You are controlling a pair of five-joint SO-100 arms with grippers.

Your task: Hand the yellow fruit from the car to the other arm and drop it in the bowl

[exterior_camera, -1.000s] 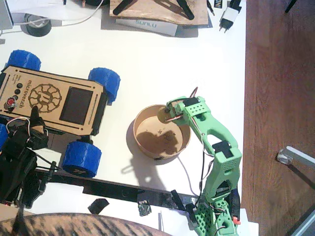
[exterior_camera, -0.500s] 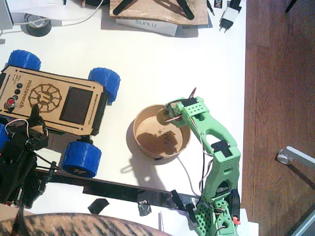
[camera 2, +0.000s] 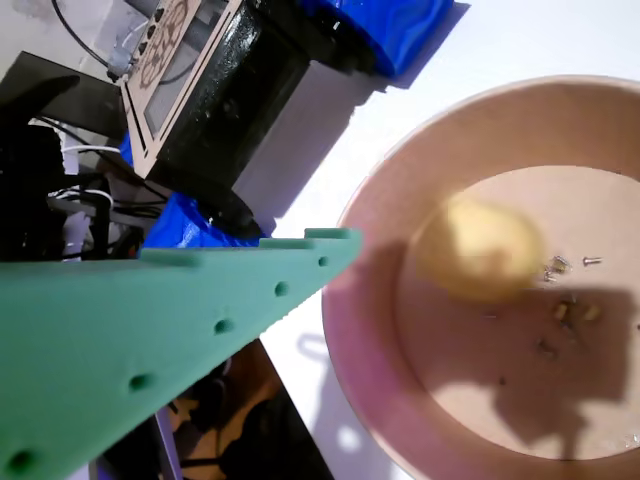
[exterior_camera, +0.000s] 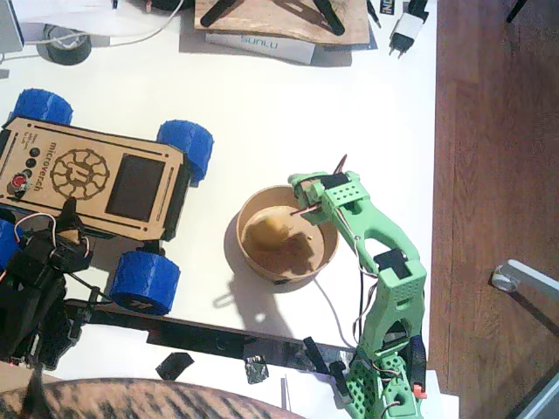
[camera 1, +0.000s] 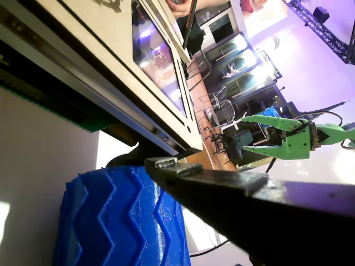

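Fixed view, starting at the left edge: the black left arm (exterior_camera: 35, 288) sits low at the table's (exterior_camera: 288, 96) near corner, its gripper (exterior_camera: 65, 216) up against the near side of the car (exterior_camera: 96, 188); whether its fingers are spread or pressed together cannot be told from here. The car lies flat on the white table with its gear emblem and dark panel facing up and its blue wheels at the corners. Just right of the car stands the bowl (exterior_camera: 247, 253), and the yellow fruit (exterior_camera: 269, 229) lies inside it, on the bottom toward the left rim. The green right arm (exterior_camera: 384, 262) reaches in from the near right edge, its gripper (exterior_camera: 299, 197) above the bowl's far right rim, fingers spread and holding nothing.

Only a wrist view shows the black finger (camera 1: 222, 185) close up, lying right over a blue wheel (camera 1: 119, 221) under the car's wooden edge (camera 1: 111, 77); the second black finger does not show. Far off in that view the green gripper (camera 1: 252, 134) appears with its fingers plainly apart.

Another wrist view looks past a green finger (camera 2: 180, 330) straight down into the bowl (camera 2: 370, 300): the fruit (camera 2: 478, 248) is blurred, free of the fingers, beside small specks on the pale bottom. The car (camera 2: 215, 80) and the black arm (camera 2: 35, 180) show at the upper left.
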